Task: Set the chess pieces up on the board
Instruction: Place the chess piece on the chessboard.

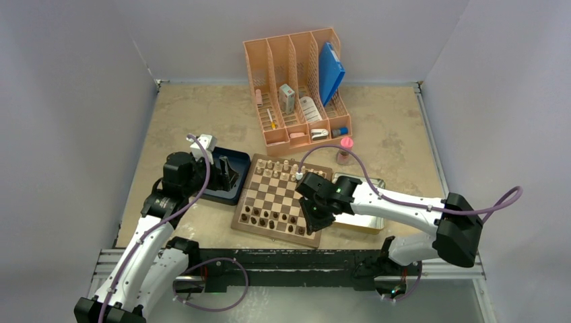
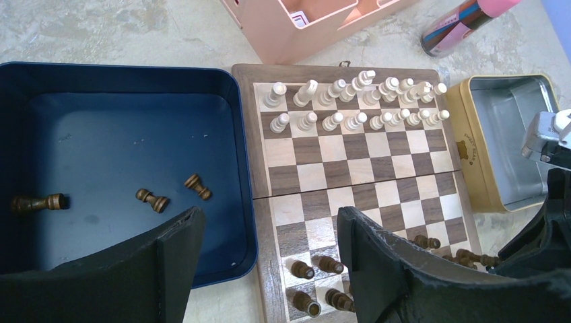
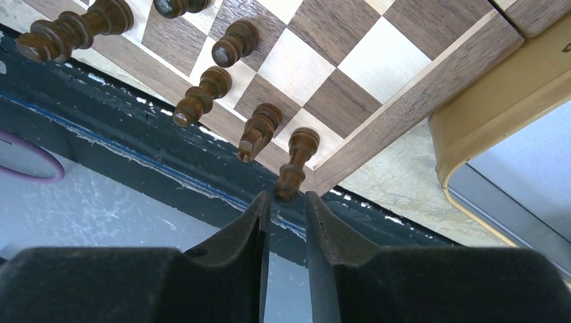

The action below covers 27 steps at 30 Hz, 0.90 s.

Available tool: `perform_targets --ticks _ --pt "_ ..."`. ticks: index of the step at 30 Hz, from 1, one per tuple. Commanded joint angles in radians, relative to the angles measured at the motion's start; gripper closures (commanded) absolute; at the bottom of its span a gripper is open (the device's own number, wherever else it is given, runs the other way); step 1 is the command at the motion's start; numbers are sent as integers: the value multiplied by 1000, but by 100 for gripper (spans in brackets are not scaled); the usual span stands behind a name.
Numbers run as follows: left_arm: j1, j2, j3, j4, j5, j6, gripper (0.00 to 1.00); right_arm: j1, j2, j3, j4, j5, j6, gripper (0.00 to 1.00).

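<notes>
At the near right corner of the board (image 3: 417, 101), the right gripper (image 3: 287, 196) has its jaws narrowly apart at the top of an upright dark piece (image 3: 296, 158), seemingly not pinching it. The left gripper (image 2: 269, 225), jaws wide, hovers over a tray (image 2: 135, 134) holding three fallen pieces (image 2: 153, 200).

dk chess pieces (image 1: 273, 217) on board (image 1: 269, 192) near rows, 3 off-board

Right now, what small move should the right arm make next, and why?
Probably close the right pincer on the corner piece's top, to adjust it. That piece stands upright on the board's corner square with its top right at the pincer's tips. The jaws are slightly apart and look just clear of it. A neighbouring piece stands close beside, so a sideways move might knock something over.
</notes>
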Motion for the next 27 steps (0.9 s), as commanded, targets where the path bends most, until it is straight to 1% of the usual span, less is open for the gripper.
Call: perform_targets --ticks 1,12,21,27 --pt "-5 -9 37 20 -1 -2 29 -4 -27 12 -17 12 6 72" --pt "-5 -20 36 22 -5 1 29 -4 -10 11 -16 24 13 76" --pt "-5 -24 34 24 -8 4 29 -2 -38 -3 -36 5 12 86" --pt "-5 -26 34 25 -9 3 29 -2 -43 21 -61 16 12 88"
